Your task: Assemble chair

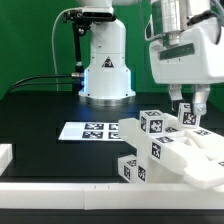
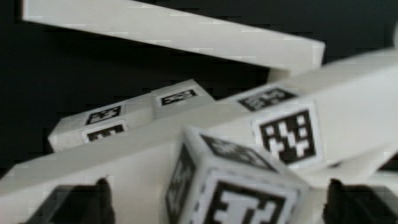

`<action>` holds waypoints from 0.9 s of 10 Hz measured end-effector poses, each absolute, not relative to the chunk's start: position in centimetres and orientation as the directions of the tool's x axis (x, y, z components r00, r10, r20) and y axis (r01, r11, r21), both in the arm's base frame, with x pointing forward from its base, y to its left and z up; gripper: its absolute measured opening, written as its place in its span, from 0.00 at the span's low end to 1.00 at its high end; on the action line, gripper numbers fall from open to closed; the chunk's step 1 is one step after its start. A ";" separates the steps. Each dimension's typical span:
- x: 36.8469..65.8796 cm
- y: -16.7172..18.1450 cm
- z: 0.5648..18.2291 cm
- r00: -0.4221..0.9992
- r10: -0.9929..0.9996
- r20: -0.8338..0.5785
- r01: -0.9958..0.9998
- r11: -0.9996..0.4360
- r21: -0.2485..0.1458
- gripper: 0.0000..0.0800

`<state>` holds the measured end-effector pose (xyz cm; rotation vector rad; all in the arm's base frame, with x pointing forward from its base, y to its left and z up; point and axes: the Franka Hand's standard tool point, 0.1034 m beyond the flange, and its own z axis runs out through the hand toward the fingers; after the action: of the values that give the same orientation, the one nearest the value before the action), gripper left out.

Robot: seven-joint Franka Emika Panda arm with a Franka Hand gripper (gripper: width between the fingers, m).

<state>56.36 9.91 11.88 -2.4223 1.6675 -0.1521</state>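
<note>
Claw [image 1: 190,113]: your fingers stand apart, straddling a tagged chair part [image 2: 240,180] directly beneath. Chair assembly [image 1: 165,150] sits on the black surface [image 1: 40,110], exterior view's right, beside the marker board [image 1: 88,130].

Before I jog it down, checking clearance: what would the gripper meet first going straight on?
Probably the tagged chair part between its fingers; the gripper sits right over it. Depth is unclear.

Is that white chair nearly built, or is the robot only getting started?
Partway, it seems. Several tagged parts already sit clustered in one blocky lump on the table. Right now the gripper is down over the lump's top block, a finger on each side; whether it grips is unclear. No finished chair shape shows yet, so more joining remains.
</note>
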 end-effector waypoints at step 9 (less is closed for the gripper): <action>57.5 9.8 11.5 0.947 -0.302 0.104 -0.293 -0.951 -0.095 0.78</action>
<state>57.48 9.80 11.49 -3.0223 0.4629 -0.1800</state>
